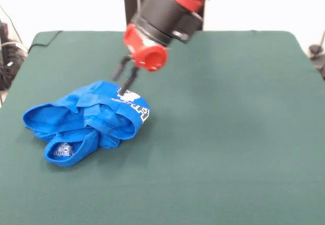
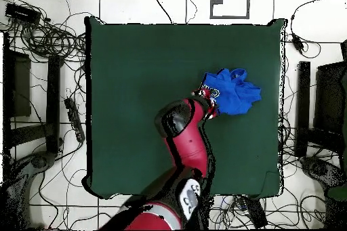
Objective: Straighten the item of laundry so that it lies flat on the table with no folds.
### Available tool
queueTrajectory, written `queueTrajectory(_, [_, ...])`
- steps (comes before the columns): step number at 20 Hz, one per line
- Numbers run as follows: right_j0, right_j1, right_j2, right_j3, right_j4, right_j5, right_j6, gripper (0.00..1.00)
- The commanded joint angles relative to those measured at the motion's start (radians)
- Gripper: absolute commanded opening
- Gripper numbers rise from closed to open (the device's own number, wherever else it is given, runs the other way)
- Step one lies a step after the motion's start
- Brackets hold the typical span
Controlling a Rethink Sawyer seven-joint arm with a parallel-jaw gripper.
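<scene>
The item of laundry (image 1: 86,121), a bright blue T-shirt, lay bunched in a heap on the table (image 1: 228,133). In the front view the heap sat toward the table's left edge, about midway between the far and near edges; the overhead view placed it close to one short edge, well clear of the corners. It was far from flat: several layers were rolled over one another, a hem or sleeve opening curled outward at the near end, and only a fragment of the white print showed at the upper fold.

The gripper (image 1: 125,80) was positioned at the far end of the heap, on the side facing the table's middle. Its two dark fingers (image 1: 133,77) pointed down, and their tips hovered above the fabric beside the white print. The jaws stood slightly apart. No cloth was pinched between them; the tips were above the top fold, and no fabric was seen lifted.

The governing relation was this: the heap's long axis ran from the point below the claw away toward the near-left, so nearly all of the shirt lay on one side of the claw, toward the table edge. A pull toward the table's open middle would probably draw the folds out along that axis.
</scene>
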Motion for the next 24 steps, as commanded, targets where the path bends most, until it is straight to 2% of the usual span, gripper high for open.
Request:
queueTrajectory(1, [-0.146,-0.016,-0.110,-0.148,-0.305,0.309,-0.213,1.00])
queueTrajectory(3, [-0.247,-0.037,-0.056,-0.202,-0.425,0.294,-0.224,1.00])
queueTrajectory(5, [-0.307,-0.038,-0.013,-0.249,-0.513,0.301,-0.209,1.00])
queueTrajectory(10, [-0.390,-0.020,0.068,-0.342,-0.651,0.403,-0.125,1.00])
queueTrajectory(14, [-0.394,0.001,0.095,-0.401,-0.706,0.447,-0.044,1.00])
queueTrajectory(18, [-0.418,0.008,0.149,-0.440,-0.748,0.475,-0.013,1.00])
queueTrajectory(24, [-0.389,0.038,0.127,-0.496,-0.757,0.532,0.063,1.00])
